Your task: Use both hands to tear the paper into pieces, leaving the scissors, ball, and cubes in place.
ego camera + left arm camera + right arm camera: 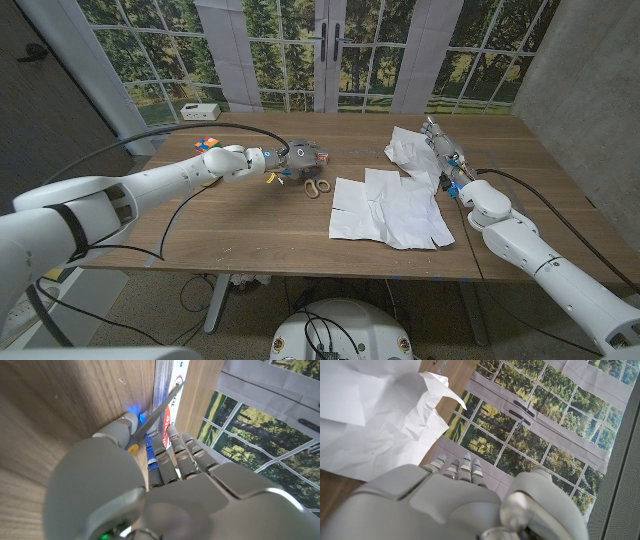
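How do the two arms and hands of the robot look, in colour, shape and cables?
Both arms are smooth, rounded white shells. The left arm wears a black band, and a black cable loops along it. The left hand and right hand are grey, with segmented fingers; a black cable trails behind the right arm.

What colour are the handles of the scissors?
The scissors have yellowish-orange handles, seen best in the head view.
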Available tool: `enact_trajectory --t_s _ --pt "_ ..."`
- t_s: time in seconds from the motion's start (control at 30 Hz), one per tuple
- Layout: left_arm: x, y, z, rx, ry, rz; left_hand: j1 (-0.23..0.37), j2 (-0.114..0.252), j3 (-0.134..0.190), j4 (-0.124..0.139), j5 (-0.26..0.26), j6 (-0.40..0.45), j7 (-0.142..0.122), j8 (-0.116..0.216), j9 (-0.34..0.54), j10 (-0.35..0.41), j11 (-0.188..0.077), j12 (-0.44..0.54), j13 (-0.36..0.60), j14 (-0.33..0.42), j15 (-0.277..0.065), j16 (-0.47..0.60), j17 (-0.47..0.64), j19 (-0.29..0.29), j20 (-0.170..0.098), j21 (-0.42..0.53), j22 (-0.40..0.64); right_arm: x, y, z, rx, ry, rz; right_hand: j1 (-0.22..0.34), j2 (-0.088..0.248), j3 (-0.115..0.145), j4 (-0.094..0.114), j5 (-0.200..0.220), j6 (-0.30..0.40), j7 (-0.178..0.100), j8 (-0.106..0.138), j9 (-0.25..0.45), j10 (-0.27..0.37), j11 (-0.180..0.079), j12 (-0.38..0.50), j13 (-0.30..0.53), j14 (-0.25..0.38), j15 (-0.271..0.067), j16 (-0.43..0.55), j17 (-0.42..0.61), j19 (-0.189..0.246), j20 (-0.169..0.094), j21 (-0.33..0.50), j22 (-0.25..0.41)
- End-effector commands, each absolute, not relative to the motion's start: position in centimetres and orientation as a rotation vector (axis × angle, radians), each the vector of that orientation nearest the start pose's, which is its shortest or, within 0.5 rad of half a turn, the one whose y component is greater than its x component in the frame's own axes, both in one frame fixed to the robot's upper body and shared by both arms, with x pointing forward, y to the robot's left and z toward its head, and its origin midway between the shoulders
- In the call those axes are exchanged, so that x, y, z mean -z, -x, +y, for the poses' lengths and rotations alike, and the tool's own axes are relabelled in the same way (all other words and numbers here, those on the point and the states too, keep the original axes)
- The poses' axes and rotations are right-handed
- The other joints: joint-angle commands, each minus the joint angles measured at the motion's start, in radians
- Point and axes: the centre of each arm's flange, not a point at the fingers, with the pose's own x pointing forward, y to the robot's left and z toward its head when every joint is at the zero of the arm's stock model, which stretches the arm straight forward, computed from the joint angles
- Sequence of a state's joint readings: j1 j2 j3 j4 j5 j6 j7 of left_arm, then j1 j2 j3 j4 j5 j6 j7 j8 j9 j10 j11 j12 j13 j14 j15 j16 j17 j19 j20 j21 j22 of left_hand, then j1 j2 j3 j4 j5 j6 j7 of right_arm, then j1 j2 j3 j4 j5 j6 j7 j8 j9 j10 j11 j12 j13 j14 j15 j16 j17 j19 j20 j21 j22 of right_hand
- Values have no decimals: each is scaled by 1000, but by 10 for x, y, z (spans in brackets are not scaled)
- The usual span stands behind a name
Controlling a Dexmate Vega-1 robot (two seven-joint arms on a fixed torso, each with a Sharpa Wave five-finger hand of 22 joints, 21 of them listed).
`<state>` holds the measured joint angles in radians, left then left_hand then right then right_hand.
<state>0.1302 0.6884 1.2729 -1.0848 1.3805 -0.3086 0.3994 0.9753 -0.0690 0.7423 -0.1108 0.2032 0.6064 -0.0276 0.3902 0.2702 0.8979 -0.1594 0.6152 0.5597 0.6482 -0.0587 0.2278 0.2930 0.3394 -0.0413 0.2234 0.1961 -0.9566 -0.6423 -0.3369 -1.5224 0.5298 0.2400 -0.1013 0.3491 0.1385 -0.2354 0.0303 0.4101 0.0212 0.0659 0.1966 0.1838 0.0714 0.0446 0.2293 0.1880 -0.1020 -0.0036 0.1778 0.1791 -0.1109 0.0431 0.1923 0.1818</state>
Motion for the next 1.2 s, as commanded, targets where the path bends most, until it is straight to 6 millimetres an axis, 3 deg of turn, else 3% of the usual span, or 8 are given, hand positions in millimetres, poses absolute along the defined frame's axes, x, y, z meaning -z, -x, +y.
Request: enact_trajectory --t_s 0.03,0.13,0.37,0.5,0.6,0.9,1.03,1.2 --pt "-10 -685 183 -255 3174 1579 -10 24 13 6 -1 346 -181 250 105 81 -55 16 6 39 -171 6 14 10 -71 10 4 17 -612 -303 -140 134 -629 0 7 6 2 -4 5 -1 -2 2 0 0 -2 3 -7 -2 7 2 -6 3 7 1" --pt "-12 -683 183 -247 3169 1619 -49 47 32 31 6 344 -183 248 96 80 -53 13 -2 49 -169 -4 18 11 -61 11 6 17 -612 -303 -142 136 -630 0 7 6 2 -4 6 -2 -1 2 -1 1 -3 3 -7 -1 7 2 -6 3 7 1" --pt "-18 -677 189 -212 3169 1722 -174 147 74 129 32 243 -185 155 -9 62 -50 28 25 51 -175 -26 37 16 -53 16 9 18 -610 -304 -143 140 -627 -1 7 7 2 -5 13 -2 1 2 1 1 -2 3 -7 -2 7 2 -6 3 7 1" --pt "-21 -675 192 -196 3190 1745 -245 216 70 191 40 158 -186 139 14 48 -51 43 54 53 -175 -27 51 20 -53 21 11 18 -609 -304 -147 139 -624 -2 7 8 3 -6 20 -5 3 2 1 0 -2 3 -8 -1 7 2 -5 4 7 1" --pt "-22 -674 194 -187 3207 1758 -281 250 64 227 42 110 -187 155 62 41 -52 54 73 61 -176 -23 64 21 -52 26 14 18 -609 -303 -151 144 -625 -2 7 9 3 -7 24 -6 5 2 1 -1 -2 3 -8 -1 7 2 -5 3 7 1" --pt "-21 -672 197 -178 3254 1791 -297 262 49 229 40 43 -187 207 174 43 -53 105 127 76 -176 -16 98 17 -49 38 23 16 -610 -300 -158 153 -623 -3 8 10 4 -8 27 -6 5 2 1 -1 -2 3 -8 -1 6 2 -4 3 7 1" --pt "-22 -672 199 -166 3264 1830 -303 264 39 228 40 14 -188 270 281 44 -52 125 130 79 -176 -18 124 14 -48 50 29 15 -610 -299 -159 151 -622 -3 8 10 4 -8 28 -5 5 2 1 -3 -2 3 -8 -1 6 2 -4 3 7 1" --pt "-26 -672 203 -131 3271 1922 -305 266 35 229 38 -2 -188 307 346 53 -51 145 134 86 -176 -18 140 12 -48 59 32 15 -611 -298 -160 155 -618 -3 8 11 4 -9 29 -6 5 2 1 -4 -2 3 -8 -1 6 2 -4 2 7 1"
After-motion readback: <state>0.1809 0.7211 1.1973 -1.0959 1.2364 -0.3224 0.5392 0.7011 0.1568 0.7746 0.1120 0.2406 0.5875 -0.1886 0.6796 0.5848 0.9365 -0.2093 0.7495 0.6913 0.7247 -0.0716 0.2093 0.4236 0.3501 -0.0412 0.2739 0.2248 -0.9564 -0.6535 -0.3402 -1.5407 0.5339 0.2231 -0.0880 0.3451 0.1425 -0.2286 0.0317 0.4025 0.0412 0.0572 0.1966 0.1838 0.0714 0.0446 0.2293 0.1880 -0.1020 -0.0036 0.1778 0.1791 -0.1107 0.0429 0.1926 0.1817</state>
